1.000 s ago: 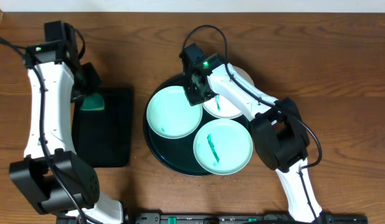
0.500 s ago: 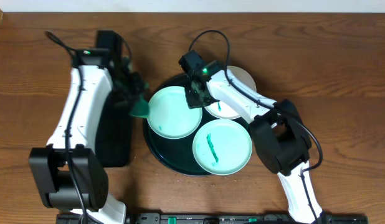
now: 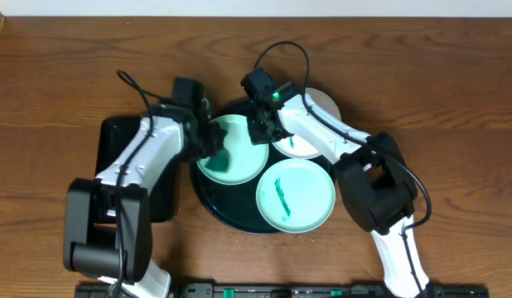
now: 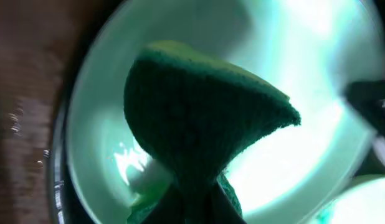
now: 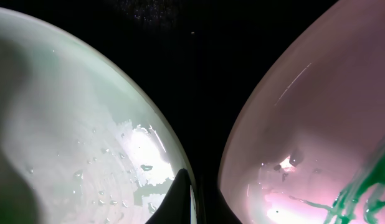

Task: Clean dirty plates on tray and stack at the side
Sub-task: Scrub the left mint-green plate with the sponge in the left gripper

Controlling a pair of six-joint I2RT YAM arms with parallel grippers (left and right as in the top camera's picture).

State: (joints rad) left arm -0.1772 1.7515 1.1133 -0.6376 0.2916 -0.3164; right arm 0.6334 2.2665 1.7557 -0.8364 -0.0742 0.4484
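Note:
The round black tray (image 3: 208,197) holds three plates. The left mint-green plate (image 3: 239,161) lies under my left gripper (image 3: 216,142), which is shut on a dark green sponge (image 4: 199,124) held just above that plate (image 4: 304,62). My right gripper (image 3: 260,130) is shut on the same plate's right rim (image 5: 68,124), with one finger (image 5: 180,199) on top of the rim. The white plate (image 3: 316,112) beside it carries a green smear (image 5: 357,186). The front mint-green plate (image 3: 306,199) has a green smear (image 3: 281,192).
A rectangular black tray (image 3: 152,194) lies on the wooden table left of the round tray, partly under my left arm. My right arm crosses over the white plate's middle. Bare black tray floor (image 5: 199,62) shows between the two plates.
My left arm has swung right from the rectangular tray, carrying the sponge over the left mint-green plate. My right gripper has stayed at that plate's rim.

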